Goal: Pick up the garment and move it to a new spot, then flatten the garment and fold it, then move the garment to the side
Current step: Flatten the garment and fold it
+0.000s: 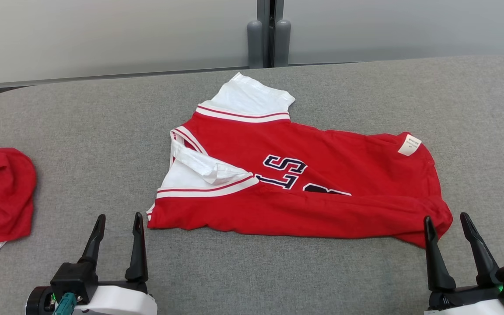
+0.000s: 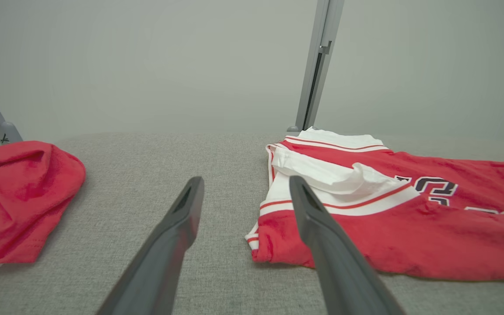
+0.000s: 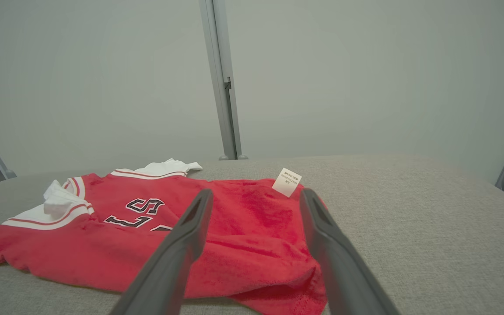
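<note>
Grey cloth-covered worktop (image 1: pixel 81 131) under a pale wall, with a grey post (image 1: pixel 269 35) rising at the far edge. At its middle, the red jersey (image 1: pixel 322 210). Lies lengthwise across the head view, white sleeves toward the left, hem and white label (image 1: pixel 409 145) toward the right. Near long edge turned up over the body, hiding the lower part of the dark lettering (image 1: pixel 285 168). Probably one fold already in, with more to go. Nearer white sleeve (image 1: pixel 190 175) rumpled rather than flat, so likely in need of smoothing before another fold.

Left tool (image 1: pixel 119 215) just off the jersey's near-left corner, fingers apart, gripping nothing. Right tool (image 1: pixel 446 216) at the near-right corner, fingers likewise spread and empty, one fingertip overlapping the hem in the head view. Cannot tell whether touching. Seemingly stationed at the two near corners for taking both ends of the folded edge at once and keeping the cloth even.

Off to the left, well apart from the jersey, a second red garment (image 1: pixel 0 192) in a loose heap at the worktop's edge. Worth minding when shifting the jersey aside, for fear of mixing the two. Safer, by the look of it, toward the right.
</note>
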Available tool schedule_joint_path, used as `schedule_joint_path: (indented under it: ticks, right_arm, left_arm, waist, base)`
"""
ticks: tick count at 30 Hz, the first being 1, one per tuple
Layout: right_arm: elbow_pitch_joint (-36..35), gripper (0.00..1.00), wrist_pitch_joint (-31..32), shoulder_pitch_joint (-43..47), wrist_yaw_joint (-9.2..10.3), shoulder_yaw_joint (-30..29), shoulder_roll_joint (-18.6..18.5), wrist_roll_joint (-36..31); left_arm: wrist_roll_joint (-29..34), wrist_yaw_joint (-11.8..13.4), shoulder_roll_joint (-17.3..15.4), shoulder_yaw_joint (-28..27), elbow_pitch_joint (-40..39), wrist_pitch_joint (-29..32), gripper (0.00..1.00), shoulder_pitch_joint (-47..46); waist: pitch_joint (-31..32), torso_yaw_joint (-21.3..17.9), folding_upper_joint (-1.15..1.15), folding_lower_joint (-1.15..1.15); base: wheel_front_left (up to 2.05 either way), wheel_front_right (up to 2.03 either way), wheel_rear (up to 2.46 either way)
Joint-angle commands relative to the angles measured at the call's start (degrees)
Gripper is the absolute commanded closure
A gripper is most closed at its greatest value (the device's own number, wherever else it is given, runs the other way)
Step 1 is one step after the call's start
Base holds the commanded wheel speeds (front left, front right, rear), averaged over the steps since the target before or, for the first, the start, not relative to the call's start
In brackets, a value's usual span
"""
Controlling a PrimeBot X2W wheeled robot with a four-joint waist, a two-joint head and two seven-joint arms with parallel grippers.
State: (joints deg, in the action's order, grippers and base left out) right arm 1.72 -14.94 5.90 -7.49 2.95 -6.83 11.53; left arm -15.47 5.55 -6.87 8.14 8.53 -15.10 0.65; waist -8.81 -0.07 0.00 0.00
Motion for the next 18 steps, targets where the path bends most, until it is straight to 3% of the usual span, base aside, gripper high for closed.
schedule_joint_path:
  ticks: [1, 11, 18]
  right_arm:
    - [0.15, 0.00, -0.11, -0.02, 0.00, 0.07, 0.00, 0.41]
    - [1.51, 0.00, -0.16, -1.15, 0.00, -1.00, 0.50, 1.55]
    - [10.40, 0.00, -0.26, -4.57, 0.00, -4.06, 1.14, 4.08]
  left_arm:
    - [0.12, -0.21, -0.36, -0.23, 0.13, -0.05, 0.00, -0.73]
    - [-2.71, -2.45, -0.05, 0.34, 3.38, 2.04, 0.00, -2.71]
    - [-4.74, -6.02, 0.01, 2.12, 11.88, 5.77, 0.00, -9.06]
  waist:
    - [-0.02, -0.02, 0.00, 0.00]
    - [-1.30, -0.42, 0.00, 0.00]
    - [-4.50, -0.66, 0.00, 0.00]
  base:
    - [0.00, 0.00, 0.00]
    - [0.00, 0.00, 0.00]
    - [0.00, 0.00, 0.00]
